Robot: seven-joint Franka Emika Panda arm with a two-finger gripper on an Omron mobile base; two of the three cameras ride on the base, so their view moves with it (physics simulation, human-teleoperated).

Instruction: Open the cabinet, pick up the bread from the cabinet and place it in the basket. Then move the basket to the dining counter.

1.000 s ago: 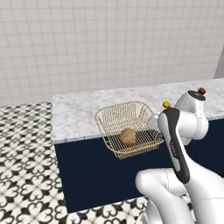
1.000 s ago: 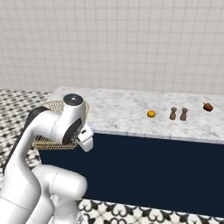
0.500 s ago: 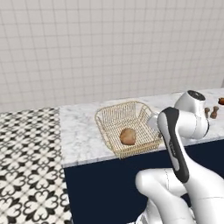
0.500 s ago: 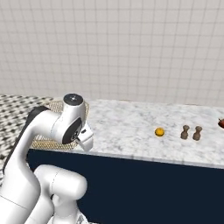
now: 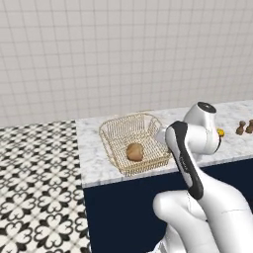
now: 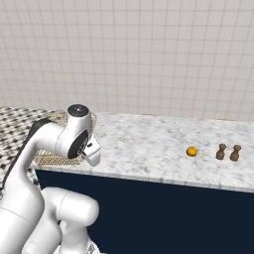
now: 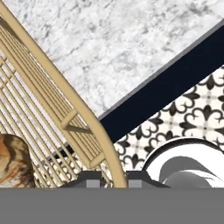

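From the left, I see the basket (image 5: 135,148) on the counter (image 5: 94,163) with the bread (image 5: 134,151) inside. From the right, my arm hides most of it. In the hand view, my gripper (image 7: 113,178) pinches the rim at 6 o'clock, bread at 8; the basket hangs past the edge and could tip if it slips.

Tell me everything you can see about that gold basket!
The basket is square and shallow, made of thin golden wire with flared sides and a thicker rim. It sits over the near left part of the marble counter, upright. One brown bread roll lies inside. The gripper is shut on the basket's rim at the side nearest the robot.
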